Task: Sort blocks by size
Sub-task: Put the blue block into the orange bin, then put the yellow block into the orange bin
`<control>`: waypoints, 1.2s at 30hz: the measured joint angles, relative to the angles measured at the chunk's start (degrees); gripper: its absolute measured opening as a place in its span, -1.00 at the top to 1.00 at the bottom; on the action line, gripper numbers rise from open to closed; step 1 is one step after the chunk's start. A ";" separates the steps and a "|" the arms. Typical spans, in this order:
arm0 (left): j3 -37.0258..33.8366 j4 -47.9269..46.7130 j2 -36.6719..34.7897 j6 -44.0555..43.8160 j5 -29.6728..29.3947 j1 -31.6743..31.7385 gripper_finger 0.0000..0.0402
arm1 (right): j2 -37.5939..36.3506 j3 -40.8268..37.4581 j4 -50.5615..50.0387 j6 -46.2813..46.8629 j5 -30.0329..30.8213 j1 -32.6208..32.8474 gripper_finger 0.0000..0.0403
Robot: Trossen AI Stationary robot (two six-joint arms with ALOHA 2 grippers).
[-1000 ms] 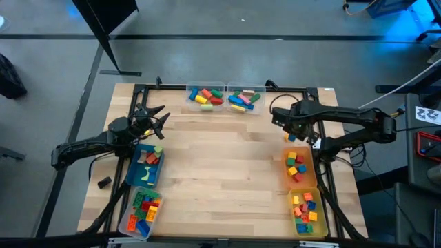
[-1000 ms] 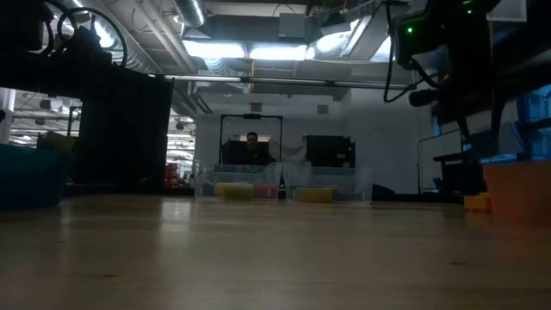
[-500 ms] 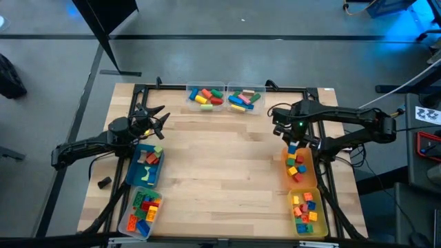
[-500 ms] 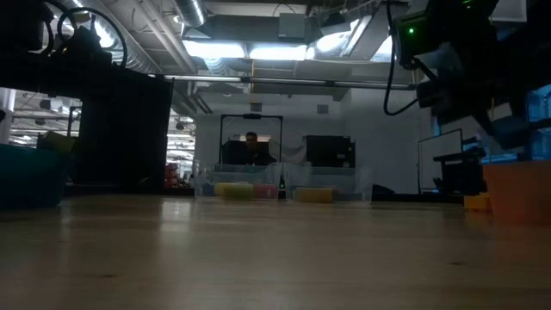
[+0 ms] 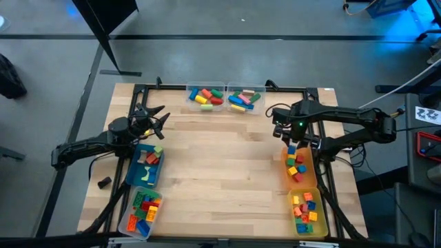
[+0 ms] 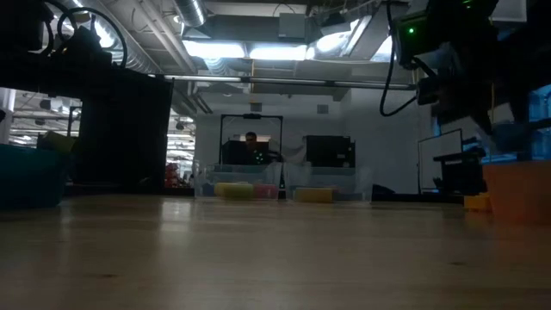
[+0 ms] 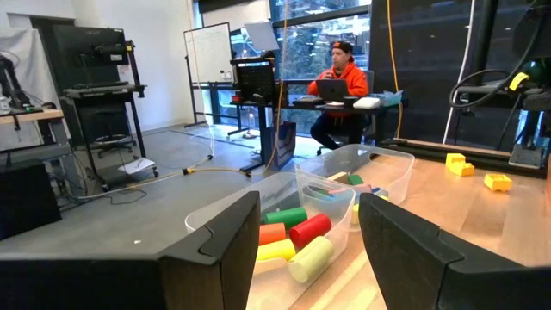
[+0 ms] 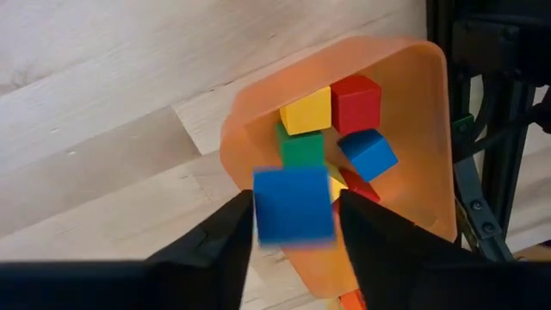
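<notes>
R claw hanging over orange plastic bin w/ blue plastic cube between fingers (grip unclear); L claw waiting, fingers apart.

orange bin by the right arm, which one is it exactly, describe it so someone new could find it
Start at the wooden table and go to its right edge, where two bins sit in a row. The orange bin is the one nearer the table's middle, right under the right gripper, with a blue cube between its jaws. Its neighbour, the yellow bin, sits at the table's corner.
</notes>
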 joint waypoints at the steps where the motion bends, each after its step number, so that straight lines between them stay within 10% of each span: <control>1: 0.01 0.00 0.01 0.00 0.00 0.01 0.08 | 0.00 0.00 0.00 -0.01 0.00 0.00 0.11; 10: 0.00 0.00 0.01 0.00 0.00 0.01 0.08 | 0.00 0.00 0.00 0.59 0.33 -0.03 -0.32; 22: 0.01 0.01 0.01 0.00 0.00 -0.01 0.08 | -0.06 -0.02 -2.26 19.57 37.43 -0.17 -0.40; 36: 0.00 -0.01 0.00 0.00 0.00 0.00 0.08 | 0.39 -11.04 -0.66 44.34 47.91 -0.22 -0.40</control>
